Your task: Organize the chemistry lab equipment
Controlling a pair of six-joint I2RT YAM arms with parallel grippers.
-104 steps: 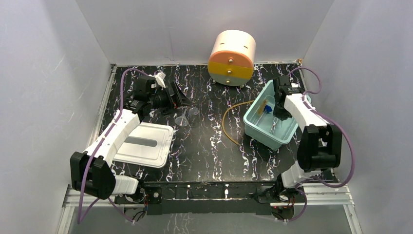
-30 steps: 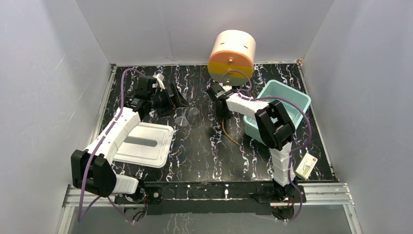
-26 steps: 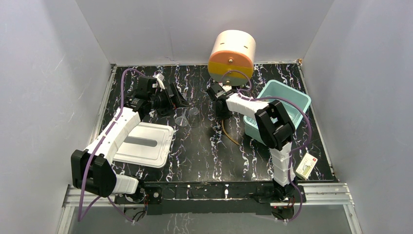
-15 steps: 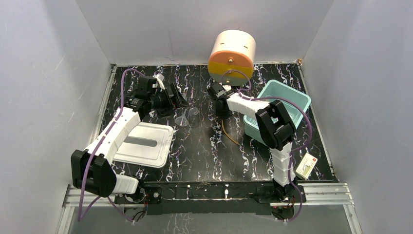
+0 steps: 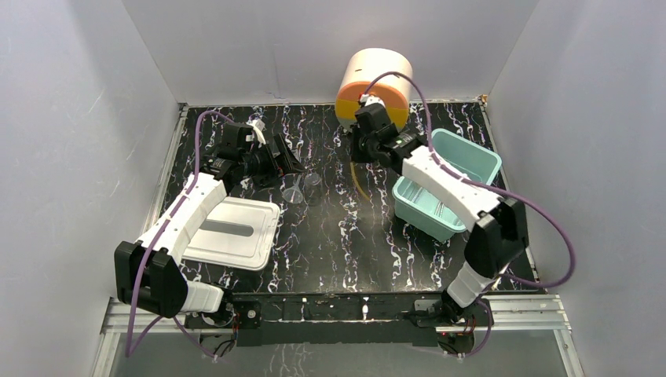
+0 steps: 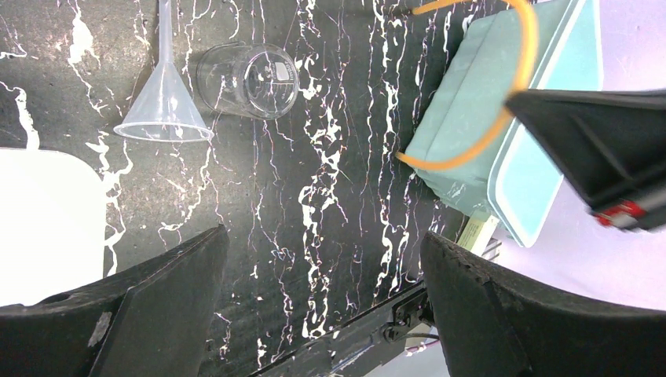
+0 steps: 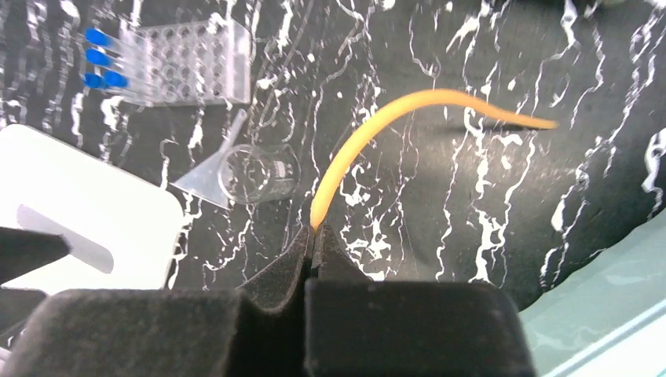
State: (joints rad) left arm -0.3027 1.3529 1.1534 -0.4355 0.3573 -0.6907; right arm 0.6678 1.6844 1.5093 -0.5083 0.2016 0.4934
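Note:
The tan rubber tubing (image 7: 377, 129) arcs up off the black table, one end pinched in my right gripper (image 7: 314, 236), which is shut on it. From above, that gripper (image 5: 363, 153) hangs in front of the drawer unit, the tubing (image 5: 359, 186) dangling below it. A clear funnel (image 7: 208, 177) and a small beaker (image 7: 259, 173) lie side by side. Behind them stands the clear tube rack (image 7: 184, 63) with blue-capped tubes (image 7: 102, 59). My left gripper (image 6: 322, 243) is open over bare table, near the funnel (image 6: 161, 102) and beaker (image 6: 250, 78).
A teal bin (image 5: 448, 188) sits right of the hanging tubing, partly under my right arm. The cream-and-orange drawer unit (image 5: 375, 78) stands at the back. A white lid (image 5: 232, 232) lies at the front left. Walls close in on three sides.
My right gripper shut on the tubing's end and rose from the table toward the back, lifting the tubing. The right arm now stretches over the bin. The left arm has not moved.

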